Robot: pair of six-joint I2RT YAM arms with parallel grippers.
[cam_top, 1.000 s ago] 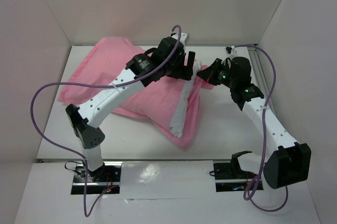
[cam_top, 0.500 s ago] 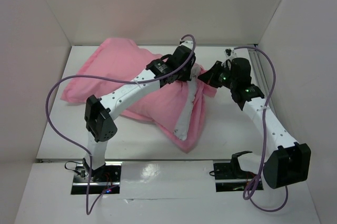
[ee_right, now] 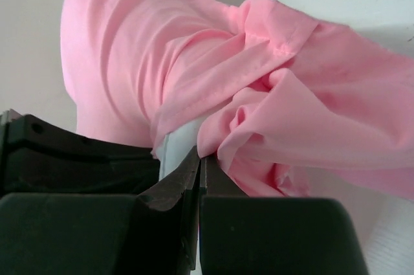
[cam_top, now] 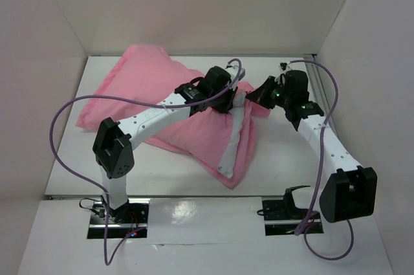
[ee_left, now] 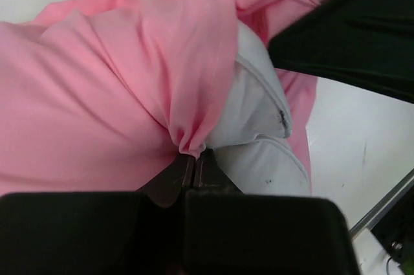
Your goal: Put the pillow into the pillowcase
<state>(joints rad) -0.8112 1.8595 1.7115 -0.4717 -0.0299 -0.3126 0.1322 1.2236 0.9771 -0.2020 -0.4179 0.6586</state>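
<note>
Pillow [cam_top: 235,140] partly inside pink pillowcase [cam_top: 132,87]

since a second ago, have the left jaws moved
Yes. The left gripper came down the top view, away from the back wall, and its jaws now pinch the pillowcase beside the pillow.

Matte pink pillowcase [cam_top: 132,84], plain white pillow [cam_top: 234,139], black-and-white arms [cam_top: 152,116], white table [cam_top: 168,171], pale walls [cam_top: 194,10]
</note>
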